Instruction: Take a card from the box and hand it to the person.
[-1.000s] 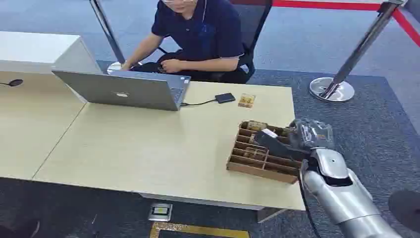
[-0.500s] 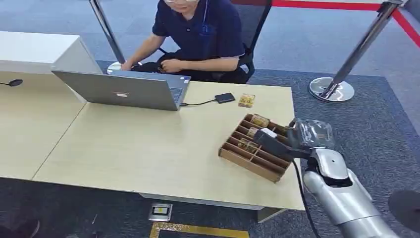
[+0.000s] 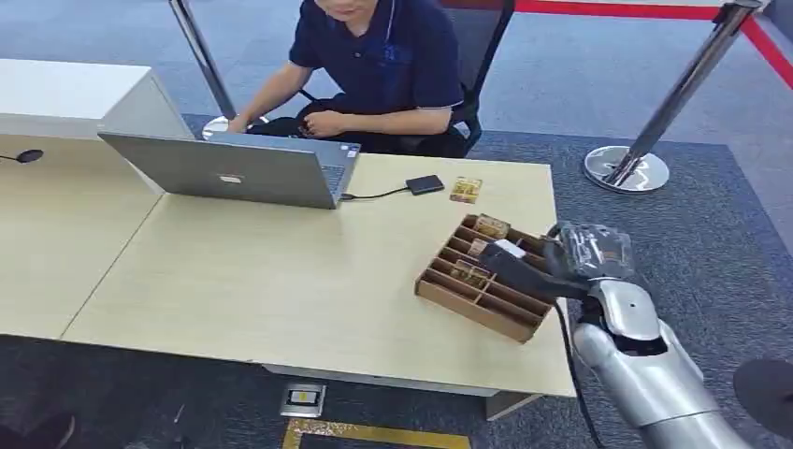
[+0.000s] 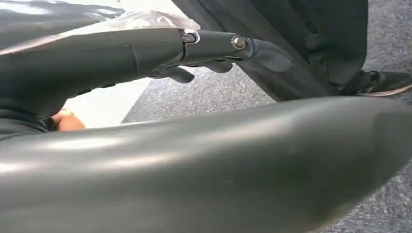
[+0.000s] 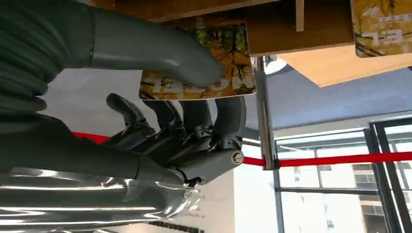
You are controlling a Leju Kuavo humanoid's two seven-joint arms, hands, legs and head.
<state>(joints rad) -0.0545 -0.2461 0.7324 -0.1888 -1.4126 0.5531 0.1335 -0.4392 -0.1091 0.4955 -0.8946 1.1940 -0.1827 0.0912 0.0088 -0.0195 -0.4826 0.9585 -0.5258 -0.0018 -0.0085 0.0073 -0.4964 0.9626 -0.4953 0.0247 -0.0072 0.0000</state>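
- Box [image 3: 484, 278] of brown slotted compartments sits near the right end of the tabletop [image 3: 281, 271], turned at an angle to the edge, with a few yellowish cards tucked in its slots.
- Right hand [image 3: 524, 267] reaches in over the box from its outer side, silver arm coming up from below, a crinkly clear wrap around the wrist.
- From the wrist camera you can see it better: right hand [image 5: 194, 111] has a card [image 5: 204, 73] pinched, thick grey thumb pressed on the printed face and the dark fingers [image 5: 228, 116] curled up behind it. Card is yellow-orange with a tree sort of print, and it's right at the wooden edge of the box [image 5: 272, 24].
- Can't tell whether the card is clear of its slot or partly in.
- Left hand [image 4: 214, 48] hangs by the robot's side above grey carpet, fingers loosely curled, nothing in it that I can see.
- Person [image 3: 374, 65] in a dark polo sits at the far side of the tabletop behind a grey laptop [image 3: 229, 168], hands near its far edge.
- One more card [image 3: 465, 190] lies flat near the far edge, just beside a small black device [image 3: 425, 184] cabled to the laptop.
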